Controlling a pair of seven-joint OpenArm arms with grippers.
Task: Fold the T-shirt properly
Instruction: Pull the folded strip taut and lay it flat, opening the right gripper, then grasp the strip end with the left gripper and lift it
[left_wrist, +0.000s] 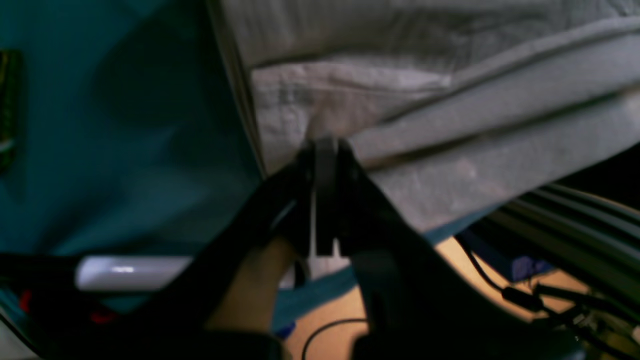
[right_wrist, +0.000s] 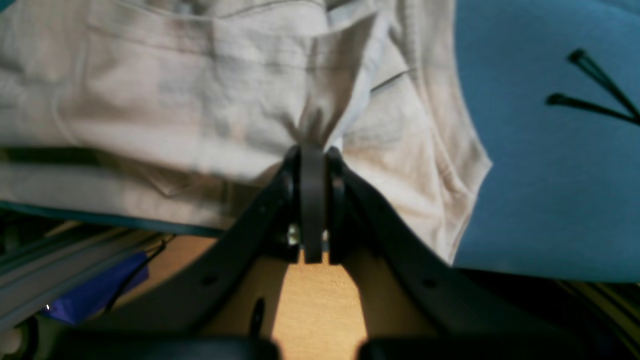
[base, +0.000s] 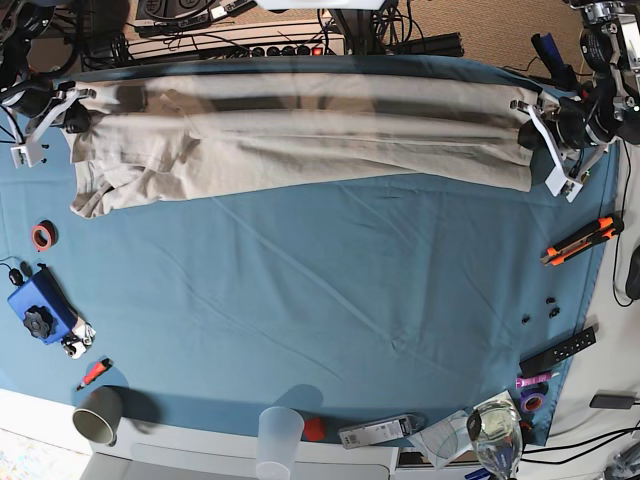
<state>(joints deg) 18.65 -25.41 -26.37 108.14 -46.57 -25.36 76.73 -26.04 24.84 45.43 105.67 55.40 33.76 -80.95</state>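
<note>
The beige T-shirt lies stretched in a long folded band along the far edge of the blue cloth. At the band's left end in the base view my right gripper is shut on the fabric. The right wrist view shows the closed jaws of the right gripper pinching a bunched tuck of the T-shirt. At the band's right end my left gripper is shut on the fabric too. In the left wrist view the left gripper bites a layered edge of the T-shirt.
The blue table cloth covers the table. An orange utility knife and a black remote lie at the right edge. A red tape ring and a blue box sit at the left. Cups and a glass stand along the front.
</note>
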